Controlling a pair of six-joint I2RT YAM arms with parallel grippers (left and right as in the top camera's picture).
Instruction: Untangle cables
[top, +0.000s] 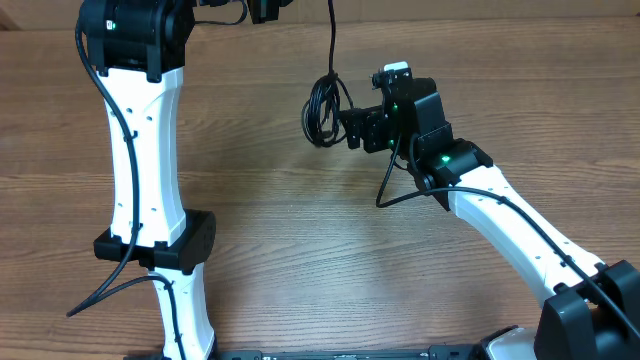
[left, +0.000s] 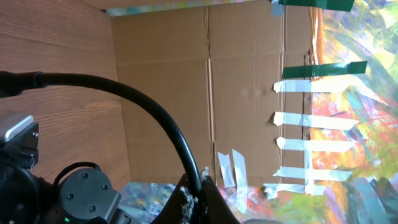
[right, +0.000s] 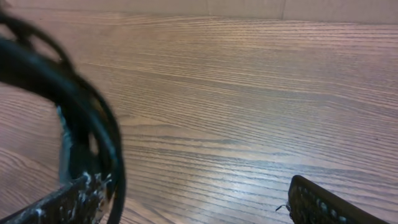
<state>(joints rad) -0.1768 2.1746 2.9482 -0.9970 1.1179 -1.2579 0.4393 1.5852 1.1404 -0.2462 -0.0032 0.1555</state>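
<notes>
Two pincers, two jobs. My left pincer (left: 198, 194) is lifted high and looks clamped on a single black cord strand (top: 332, 40), so that the strand runs taut down to the coiled bundle of thin black flexible cables (top: 322, 105). The bundle sits over the far middle of the brown wood-grain table (top: 300, 250). My right pincer (top: 345, 127) is just beside it with jaws spread wide, gripping nothing. The loops sit against one scuffed finger (right: 68, 202), I judge to steady the coil while the strand is drawn out.

From overhead my left pincer is cut off at the top edge, so where the strand meets it goes unseen. One plug end shows at the left edge of the left wrist view. The loops are a blur in the right wrist view. I cannot tell whether they hook around the finger or lie against it, nor whether the bundle touches the table.
</notes>
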